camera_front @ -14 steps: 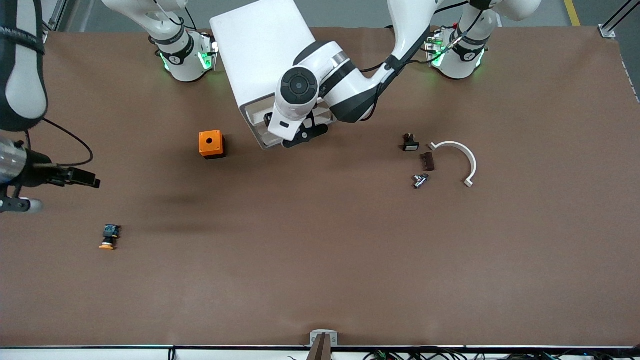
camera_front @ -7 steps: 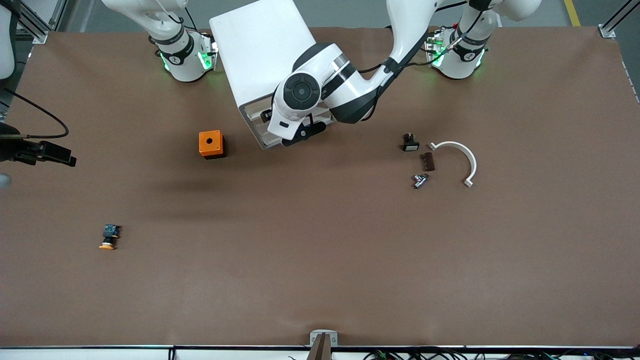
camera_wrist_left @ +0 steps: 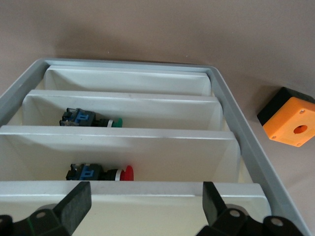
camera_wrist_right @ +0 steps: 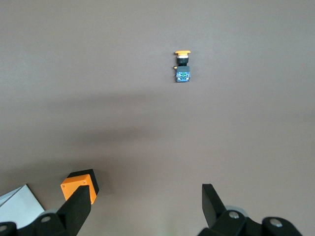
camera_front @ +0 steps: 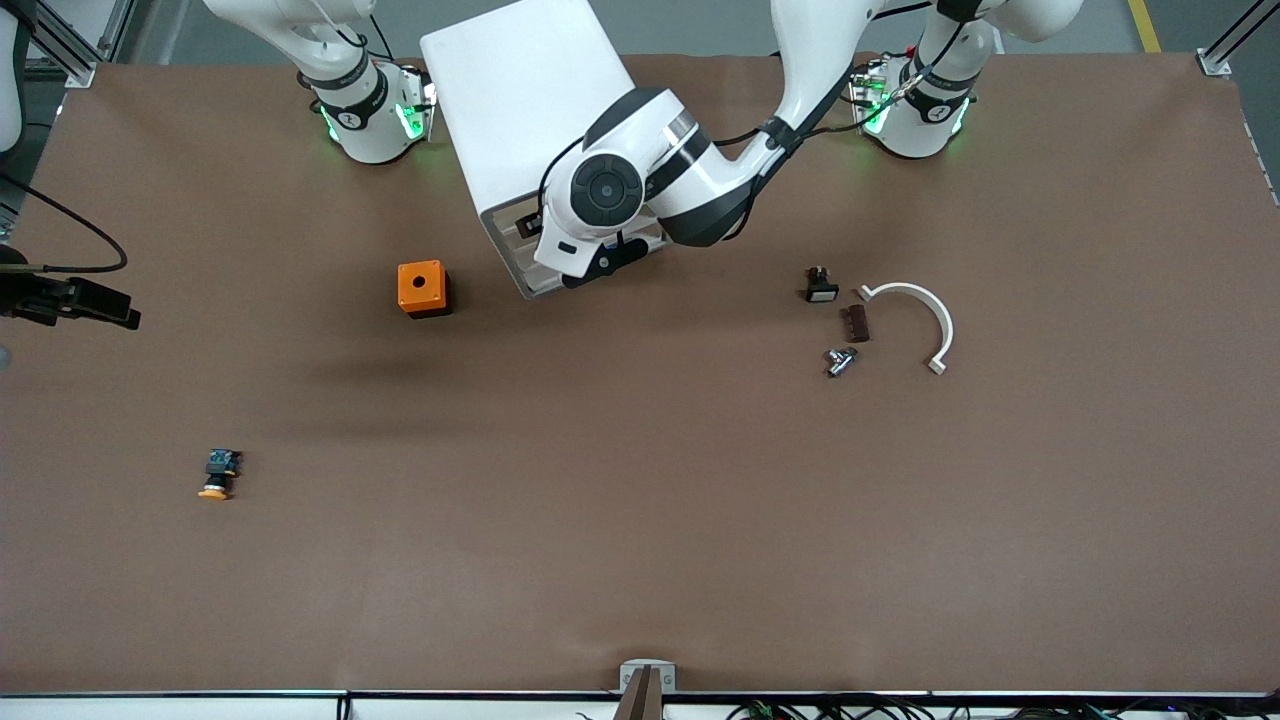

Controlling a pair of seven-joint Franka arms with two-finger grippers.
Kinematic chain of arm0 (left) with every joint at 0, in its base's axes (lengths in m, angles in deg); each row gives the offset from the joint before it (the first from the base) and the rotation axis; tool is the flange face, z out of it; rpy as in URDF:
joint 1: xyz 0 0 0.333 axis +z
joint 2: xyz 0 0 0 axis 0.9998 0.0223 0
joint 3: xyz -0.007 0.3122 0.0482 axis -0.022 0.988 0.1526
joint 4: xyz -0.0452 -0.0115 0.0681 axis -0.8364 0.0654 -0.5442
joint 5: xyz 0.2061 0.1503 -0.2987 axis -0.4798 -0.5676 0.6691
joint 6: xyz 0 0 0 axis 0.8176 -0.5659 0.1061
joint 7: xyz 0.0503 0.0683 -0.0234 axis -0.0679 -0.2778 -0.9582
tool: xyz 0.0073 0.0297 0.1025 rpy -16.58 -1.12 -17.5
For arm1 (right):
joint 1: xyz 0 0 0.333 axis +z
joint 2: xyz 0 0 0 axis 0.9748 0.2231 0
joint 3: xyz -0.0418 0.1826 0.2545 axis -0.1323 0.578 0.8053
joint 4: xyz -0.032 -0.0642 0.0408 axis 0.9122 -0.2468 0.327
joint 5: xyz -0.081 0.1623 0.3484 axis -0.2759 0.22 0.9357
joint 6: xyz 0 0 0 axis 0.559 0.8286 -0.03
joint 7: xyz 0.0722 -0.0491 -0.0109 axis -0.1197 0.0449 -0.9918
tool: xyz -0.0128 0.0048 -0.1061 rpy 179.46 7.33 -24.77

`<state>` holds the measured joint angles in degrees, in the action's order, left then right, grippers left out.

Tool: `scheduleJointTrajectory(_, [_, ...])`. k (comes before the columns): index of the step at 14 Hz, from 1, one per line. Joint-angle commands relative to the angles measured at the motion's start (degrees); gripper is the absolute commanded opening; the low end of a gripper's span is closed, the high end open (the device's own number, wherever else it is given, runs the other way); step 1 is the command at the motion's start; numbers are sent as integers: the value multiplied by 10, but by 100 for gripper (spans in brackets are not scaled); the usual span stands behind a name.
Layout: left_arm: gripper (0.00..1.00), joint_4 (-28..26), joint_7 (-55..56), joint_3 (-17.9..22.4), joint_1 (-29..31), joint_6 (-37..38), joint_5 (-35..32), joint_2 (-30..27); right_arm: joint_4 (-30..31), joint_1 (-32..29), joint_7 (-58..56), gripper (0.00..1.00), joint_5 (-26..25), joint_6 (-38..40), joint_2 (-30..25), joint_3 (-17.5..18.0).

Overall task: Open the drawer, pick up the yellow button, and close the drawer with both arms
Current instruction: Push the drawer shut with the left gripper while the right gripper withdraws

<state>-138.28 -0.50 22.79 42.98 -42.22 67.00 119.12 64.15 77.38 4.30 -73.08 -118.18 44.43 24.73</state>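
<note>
Left gripper (camera_wrist_left: 142, 209), fingers spread wide, sits at the drawer (camera_wrist_left: 133, 196) front to shut it; the button (camera_front: 218, 474) lies out near the right arm's table edge (job half done), right gripper (camera_wrist_right: 142, 209) open, high over it

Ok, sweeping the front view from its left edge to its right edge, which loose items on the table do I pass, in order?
button → orange cube → small black piece with a white face → brown block → white curved piece. The small metal part overlaps these, so I left it out.
</note>
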Motion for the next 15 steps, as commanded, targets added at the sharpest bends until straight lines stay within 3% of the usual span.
scheduleJointTrajectory(1, [99,-8,4,-1,-5,-3,17,0,-17,-10,4,100,-10,11,5,6])
scheduleJointTrajectory(9, [99,-1,5,6,28,6,2,-33,-63,-12,8,100,-7,25,10,6])
scheduleJointTrajectory(15, [99,0,-4,6,146,96,-58,-152,-108,-14,7,100,0,120,2,4])
